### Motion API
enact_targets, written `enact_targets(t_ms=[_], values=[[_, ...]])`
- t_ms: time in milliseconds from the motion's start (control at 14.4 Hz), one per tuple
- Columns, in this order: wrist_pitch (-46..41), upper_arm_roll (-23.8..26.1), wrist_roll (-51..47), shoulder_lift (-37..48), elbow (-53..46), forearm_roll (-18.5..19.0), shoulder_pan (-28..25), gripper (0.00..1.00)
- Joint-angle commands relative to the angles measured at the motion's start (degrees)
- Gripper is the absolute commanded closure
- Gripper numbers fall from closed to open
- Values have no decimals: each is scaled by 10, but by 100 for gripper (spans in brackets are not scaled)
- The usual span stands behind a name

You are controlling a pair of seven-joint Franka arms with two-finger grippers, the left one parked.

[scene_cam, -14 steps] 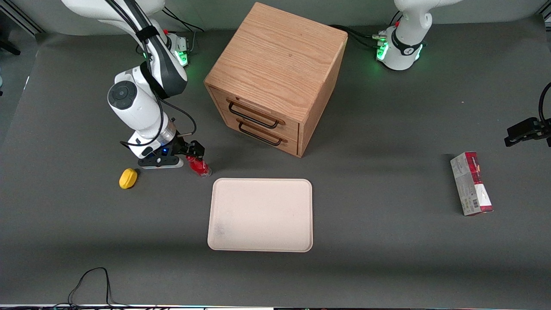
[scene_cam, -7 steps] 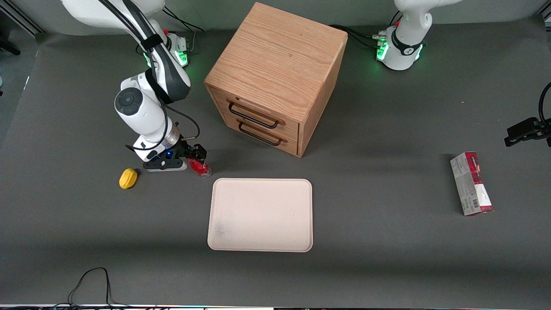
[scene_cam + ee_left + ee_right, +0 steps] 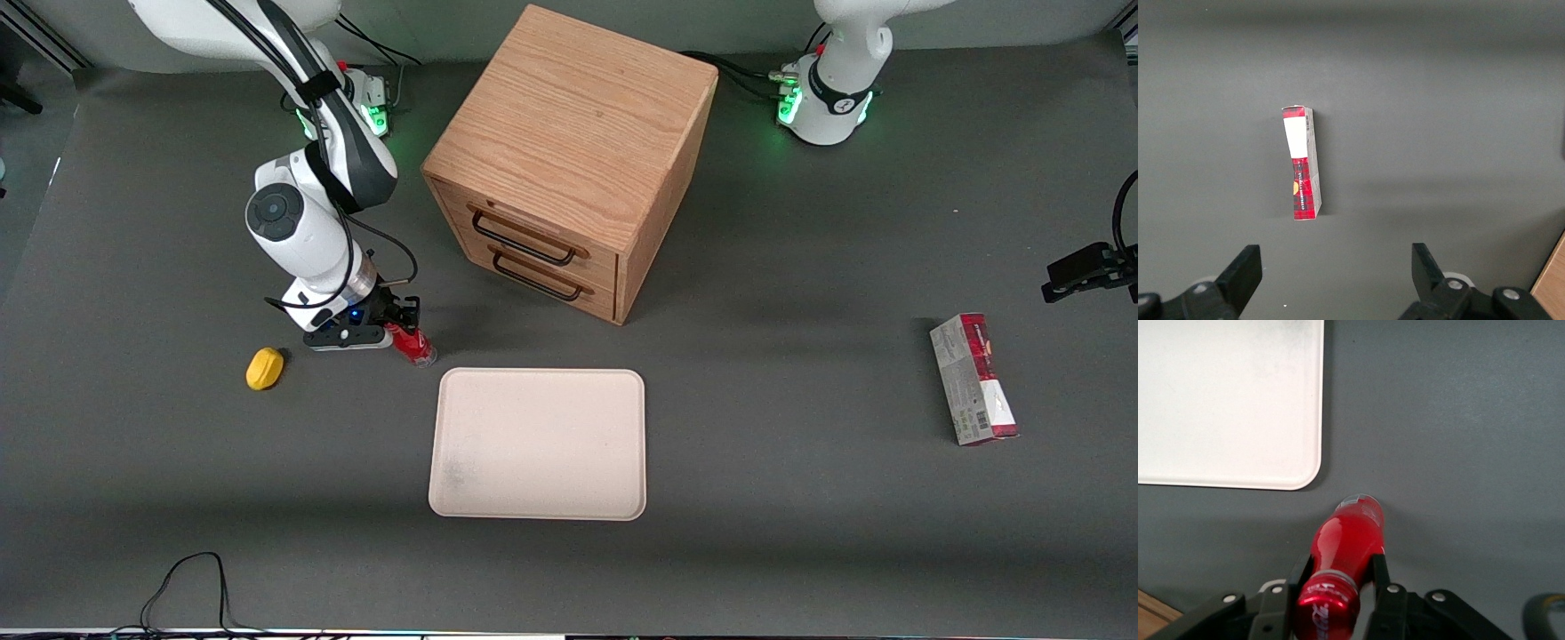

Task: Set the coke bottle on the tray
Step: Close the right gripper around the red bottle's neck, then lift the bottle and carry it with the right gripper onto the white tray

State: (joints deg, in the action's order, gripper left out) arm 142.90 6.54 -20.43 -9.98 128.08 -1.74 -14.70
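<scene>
The coke bottle, small and red with a red cap, stands slightly tilted on the dark mat, just off the tray's corner that lies nearest the cabinet and the working arm. My right gripper is down at the bottle, with its black fingers pressed against both sides of the bottle's shoulder just below the cap. In the right wrist view the bottle sits between the fingers of the gripper, its clear base on the mat. The cream tray lies flat and holds nothing; its rounded corner is close to the bottle.
A wooden drawer cabinet stands farther from the front camera than the tray. A yellow lemon-like lump lies beside the gripper. A red-and-grey carton lies toward the parked arm's end and also shows in the left wrist view.
The right arm has shifted a little toward the bottle and the fingers have drawn in onto its sides. The bottle has hardly moved.
</scene>
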Motion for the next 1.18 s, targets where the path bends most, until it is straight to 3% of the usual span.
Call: enact_targets(t_ms=[0, 209, 417, 835, 1113], values=[[-15, 0, -7, 1, 0, 8, -2, 100], [-21, -3, -12, 5, -21, 7, -1, 100], [-122, -8, -12, 8, -104, 8, 3, 100], [-339, -18, -4, 1, -337, 9, 18, 100], [-476, -17, -3, -124, -599, 19, 27, 100]])
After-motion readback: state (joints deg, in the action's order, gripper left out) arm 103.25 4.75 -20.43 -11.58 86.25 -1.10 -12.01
